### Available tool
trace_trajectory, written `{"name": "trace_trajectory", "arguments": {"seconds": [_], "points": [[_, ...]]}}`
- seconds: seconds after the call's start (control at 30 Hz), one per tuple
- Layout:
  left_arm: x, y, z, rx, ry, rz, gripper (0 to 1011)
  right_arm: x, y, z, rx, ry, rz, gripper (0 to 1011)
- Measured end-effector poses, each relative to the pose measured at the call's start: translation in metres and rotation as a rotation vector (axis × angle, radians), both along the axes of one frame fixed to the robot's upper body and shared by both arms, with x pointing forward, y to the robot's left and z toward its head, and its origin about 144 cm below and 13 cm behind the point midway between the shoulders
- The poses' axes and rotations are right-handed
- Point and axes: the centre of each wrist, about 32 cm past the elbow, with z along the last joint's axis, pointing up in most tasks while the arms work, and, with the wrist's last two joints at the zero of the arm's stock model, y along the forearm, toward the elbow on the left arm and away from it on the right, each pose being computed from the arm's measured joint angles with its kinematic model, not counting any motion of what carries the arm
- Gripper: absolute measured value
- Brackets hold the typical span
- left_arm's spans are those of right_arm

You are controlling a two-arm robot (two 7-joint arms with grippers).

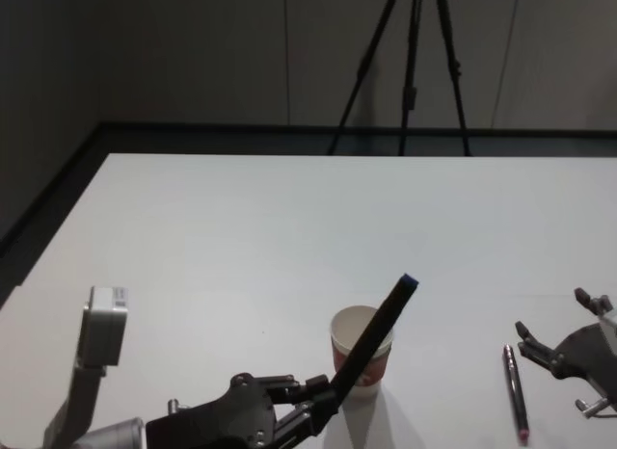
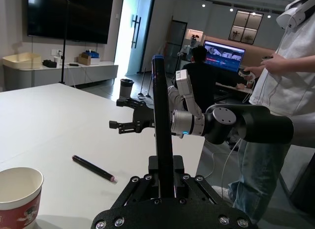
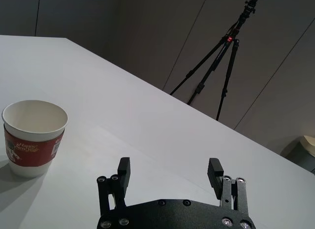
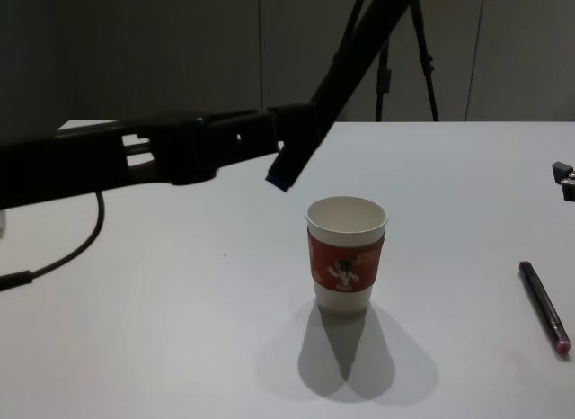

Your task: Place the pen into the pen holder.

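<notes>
Counter [image 1: 241, 237], broad and white, carries a white paper cup with a red cardboard sleeve [image 1: 374, 372], upright toward 6 o'clock in the head view. At 7 o'clock from the cup, the left end effector [image 1: 323, 403] is clamped on a slim dark pen with a blue tip [image 1: 384, 324], which tilts toward 1 o'clock, off the counter and not inside the cup. At 3 o'clock from the cup lies a second dark pen with a pink end [image 1: 515, 391]. Just beyond it the right end effector [image 1: 549, 311] hovers with fingers spread, holding nothing
</notes>
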Motion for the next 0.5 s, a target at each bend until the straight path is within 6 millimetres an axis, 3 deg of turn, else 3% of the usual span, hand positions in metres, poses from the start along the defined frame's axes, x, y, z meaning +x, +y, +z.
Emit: {"name": "trace_trajectory", "arguments": {"seconds": [0.5], "points": [[-0.003,-0.015,0.0,-0.025,0.011,-0.056,161,0.0,0.0,0.0,0.0,0.0,0.0,1001]]}}
